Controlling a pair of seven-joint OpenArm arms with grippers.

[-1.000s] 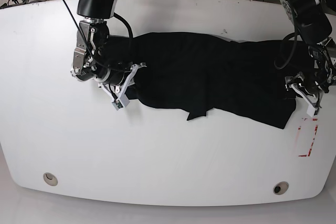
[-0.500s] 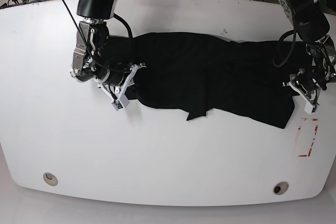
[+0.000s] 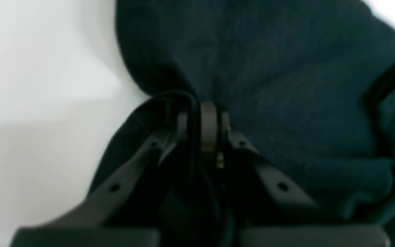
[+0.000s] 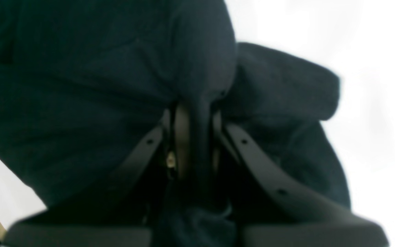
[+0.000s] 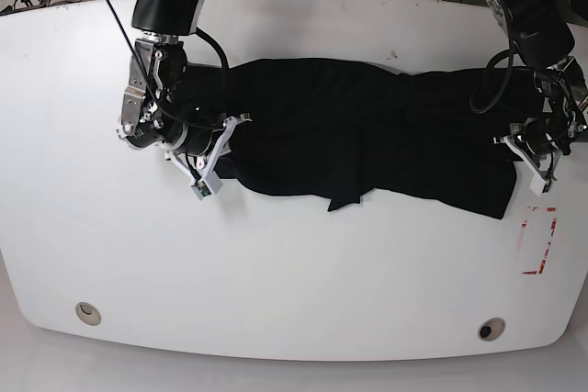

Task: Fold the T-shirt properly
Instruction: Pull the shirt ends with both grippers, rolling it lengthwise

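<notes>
The black T-shirt [image 5: 367, 144] lies spread lengthwise across the middle of the white table [image 5: 276, 263], rumpled, with a small flap poking out of its near edge. My right gripper [image 5: 213, 155] at the shirt's left end is shut on a bunched fold of the T-shirt [image 4: 197, 85]. The right wrist view shows cloth pinched between the fingers [image 4: 180, 137]. My left gripper [image 5: 533, 155] at the shirt's right end is shut on a fold of the T-shirt [image 3: 252, 68]. Its fingertips [image 3: 208, 127] meet around the fabric edge.
A red-outlined rectangle [image 5: 539, 240] is marked on the table near the right edge, just in front of my left gripper. Two round holes [image 5: 88, 312] [image 5: 491, 329] sit near the front edge. Cables and stands lie beyond the far edge.
My left gripper has closed on the shirt's right end and drawn a little toward the far side. The right gripper, still clamped, has edged slightly left with its fold.
</notes>
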